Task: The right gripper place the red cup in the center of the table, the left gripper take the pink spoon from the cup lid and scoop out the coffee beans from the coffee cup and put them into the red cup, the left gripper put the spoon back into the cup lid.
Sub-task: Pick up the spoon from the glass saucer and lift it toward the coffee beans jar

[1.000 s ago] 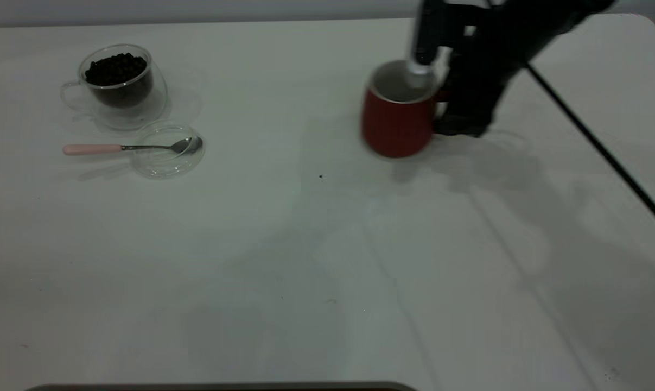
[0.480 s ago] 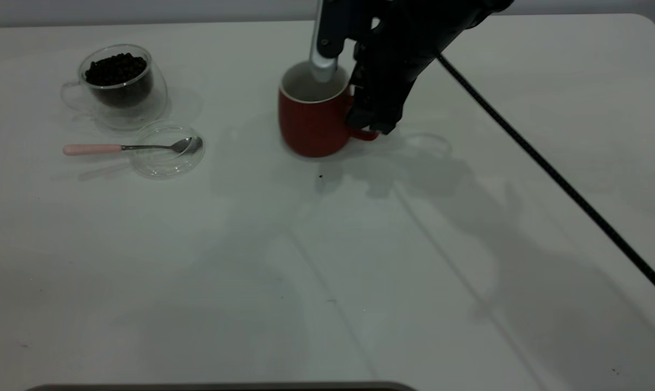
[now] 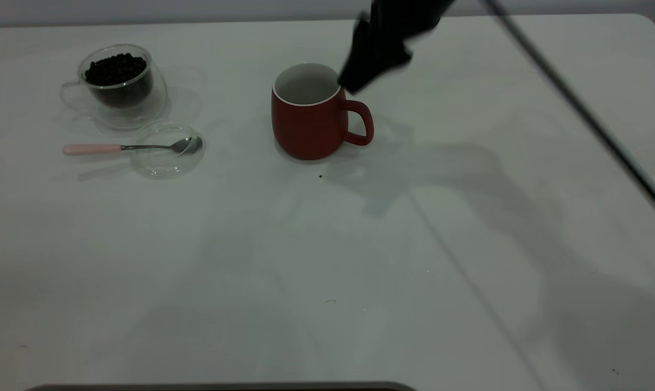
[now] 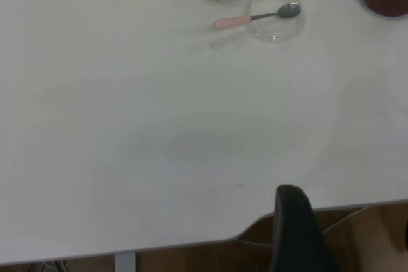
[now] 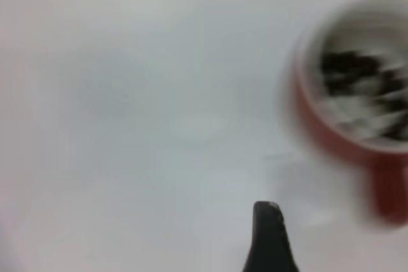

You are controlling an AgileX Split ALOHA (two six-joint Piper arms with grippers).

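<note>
The red cup (image 3: 308,122) stands upright near the table's (image 3: 327,260) middle, handle to the right, and also shows in the right wrist view (image 5: 357,125). My right gripper (image 3: 362,76) hovers open just above and to the right of its rim, touching nothing; one finger (image 5: 268,237) shows. The coffee cup (image 3: 118,87) holds coffee beans (image 3: 115,68) at the far left. The cup lid (image 3: 166,149) lies in front of it. The pink spoon (image 3: 94,149) rests with its bowl in the lid. My left gripper (image 4: 349,227) is open, parked off the near table edge.
A black cable (image 3: 587,114) runs diagonally over the table's right side. A tiny dark speck (image 3: 320,176) lies just in front of the red cup. The spoon and lid also show far off in the left wrist view (image 4: 274,17).
My right gripper carried the red cup leftward to the middle, let it go and rose up and back. The cup now stands free. The left side is unchanged.
</note>
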